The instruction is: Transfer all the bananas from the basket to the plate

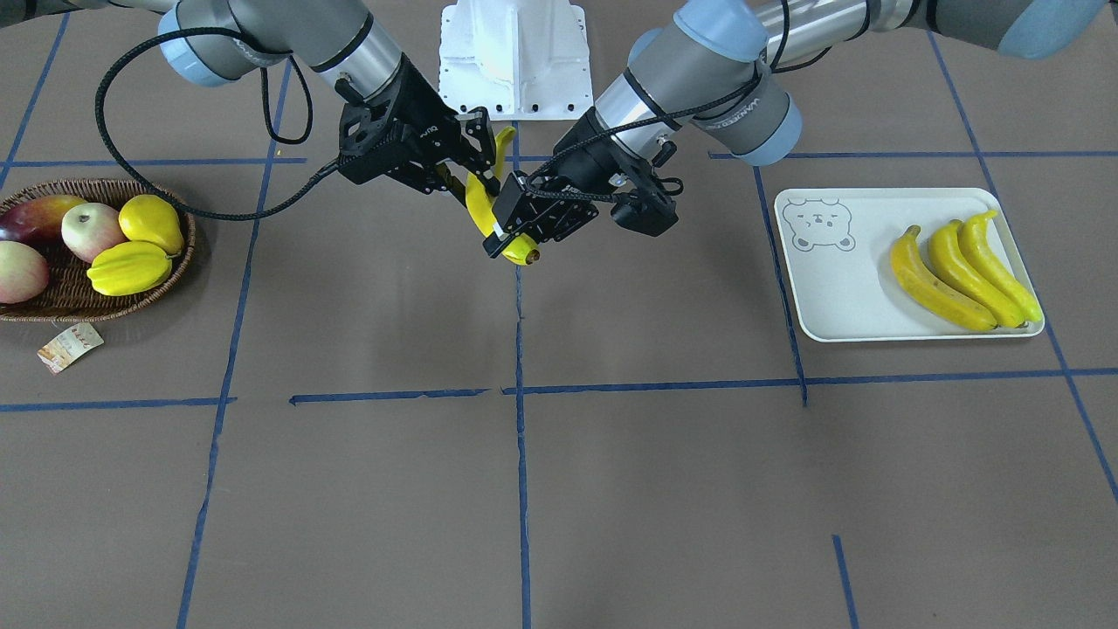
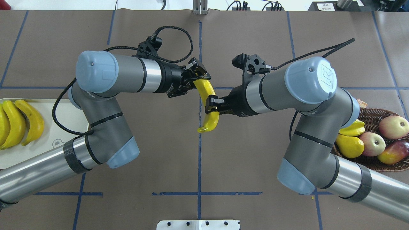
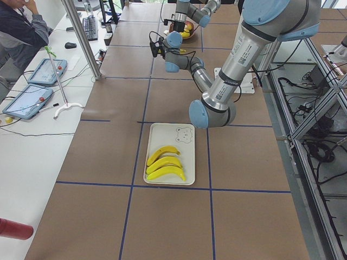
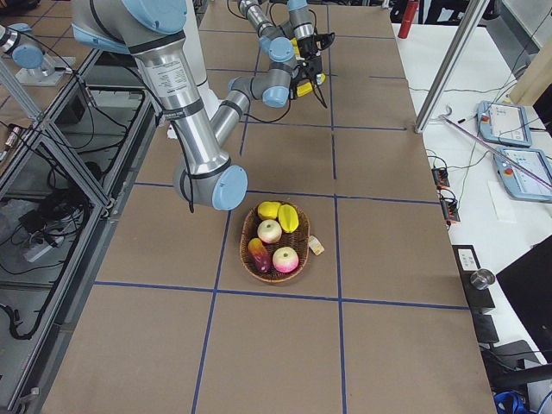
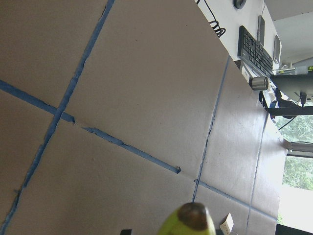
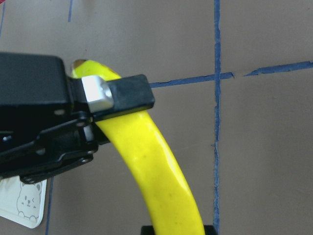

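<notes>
Closest to the right wrist camera is a banana (image 6: 151, 166), bright yellow and curved, held in the air over the middle of the tabletop (image 1: 611, 489); both arms meet on it. The right gripper (image 2: 212, 105) has its jaws closed around the fruit's middle, fingertips flanking the peel on either side. The left gripper (image 2: 202, 79) has its jaws clamped on the end farther from the robot, one silver pad lying flat against the peel; the dark tip of that end shows at the bottom of the left wrist view. The banana's other end points back toward the robot's base. At the robot's left end of the tabletop sits the plate (image 1: 838, 297), pale with a grey bear print (image 1: 817, 225) in one corner; three bananas (image 1: 961, 271) lie side by side on it, at the end away from the print. Well apart, at the robot's right end, stands the basket (image 1: 61, 301); in it are a starfruit (image 1: 129, 268), a plump yellow fruit (image 1: 150, 223), two apples (image 1: 92, 231) and a reddish fruit (image 1: 39, 217); a paper tag (image 1: 70, 347) lies beside its rim.
</notes>
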